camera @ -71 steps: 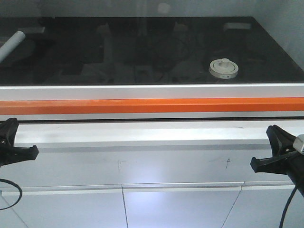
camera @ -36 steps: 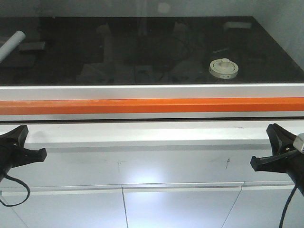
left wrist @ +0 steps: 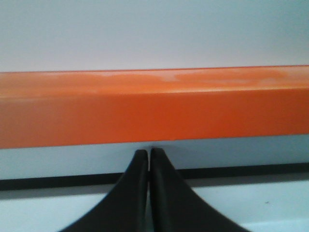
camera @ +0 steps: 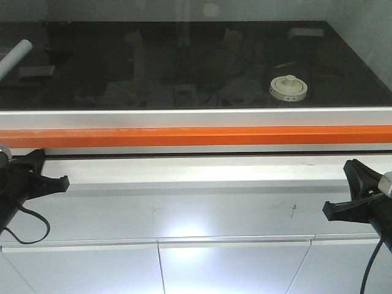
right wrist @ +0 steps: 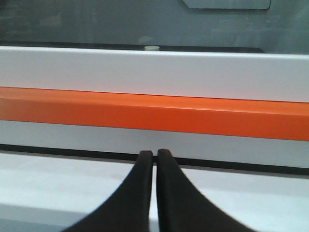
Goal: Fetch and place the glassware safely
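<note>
The lidded glass jar (camera: 287, 88) sits on the dark table (camera: 153, 67), toward its right side, beyond the white rim and the orange rail (camera: 196, 136). Both arms hang low in front of that rail, well apart from the jar. The left gripper (left wrist: 148, 154) is clenched on nothing, and the right gripper (right wrist: 155, 154) is likewise closed and empty. A rolled paper sheet (camera: 15, 56) lies at the table's far left.

The small, squat glass jar (camera: 287, 89) is sitting upright on the dark glossy surface (camera: 153, 67), toward the right side and close to the near edge. Its round cream-white lid (camera: 287, 85) is resting closed on top, with the central knob pointing up and small dark marks showing along the rim.
</note>
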### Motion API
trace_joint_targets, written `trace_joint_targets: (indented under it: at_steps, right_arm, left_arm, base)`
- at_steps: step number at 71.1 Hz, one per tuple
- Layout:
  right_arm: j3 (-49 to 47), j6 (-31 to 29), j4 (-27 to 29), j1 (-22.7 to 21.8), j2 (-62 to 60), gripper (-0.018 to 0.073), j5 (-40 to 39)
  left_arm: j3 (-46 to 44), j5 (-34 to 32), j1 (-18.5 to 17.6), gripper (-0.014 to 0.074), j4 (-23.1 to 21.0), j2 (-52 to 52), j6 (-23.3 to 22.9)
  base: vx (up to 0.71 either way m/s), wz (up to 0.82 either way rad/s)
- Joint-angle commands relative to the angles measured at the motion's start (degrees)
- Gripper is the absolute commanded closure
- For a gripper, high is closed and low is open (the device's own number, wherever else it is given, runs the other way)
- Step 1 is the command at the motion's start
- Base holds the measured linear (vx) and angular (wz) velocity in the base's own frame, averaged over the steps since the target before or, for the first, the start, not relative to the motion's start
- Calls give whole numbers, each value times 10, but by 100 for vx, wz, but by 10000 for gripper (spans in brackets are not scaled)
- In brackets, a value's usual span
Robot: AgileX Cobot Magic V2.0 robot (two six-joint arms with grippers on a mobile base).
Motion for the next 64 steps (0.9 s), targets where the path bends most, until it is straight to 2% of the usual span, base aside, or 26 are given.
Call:
trace_joint_targets:
  at_steps: [1,31,64]
  right_arm:
    - [-13,-5,-1,-2,-8,560,-44]
    - [-13,-5,-1,-2,-8,560,-41]
    - [-15,-5,0,-2,-4,560,-19]
  left_arm:
    - [-13,-48,-1,603,-4,-11,-1]
    - [-13,-134,-1,603,-5,-7,-1]
    - [-13,-133,-1,603,-5,-7,-1]
  base:
    - [0,0]
    - [0,0]
    - [0,0]
